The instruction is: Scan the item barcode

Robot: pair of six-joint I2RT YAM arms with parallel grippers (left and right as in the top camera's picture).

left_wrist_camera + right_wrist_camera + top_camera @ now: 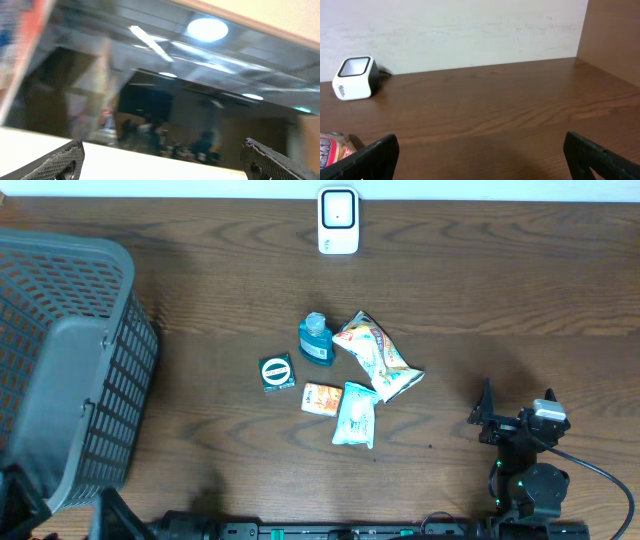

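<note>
— Which item are you sizing up for the scan?
— I'm favouring the blue bottle (316,338), lying in the cluster at the middle of the overhead view, just beside the snack bag (378,358). I'm judging it light, stiff and a bit slick, so I'm planning to pinch across its body, clear of any label.
— And the flat ones?
— The teal pouch (354,414) and the orange packet (322,398) are looking soft and crinkly; I'm expecting them to buckle in a grip.
— The reader?
— The barcode scanner (338,221) is standing at top centre, well apart from the cluster.
— Your grippers?
— I'm holding the right gripper (481,136) spread wide and empty, low over the table. The left gripper (162,142) is gaping too, pointing away from the table.
</note>
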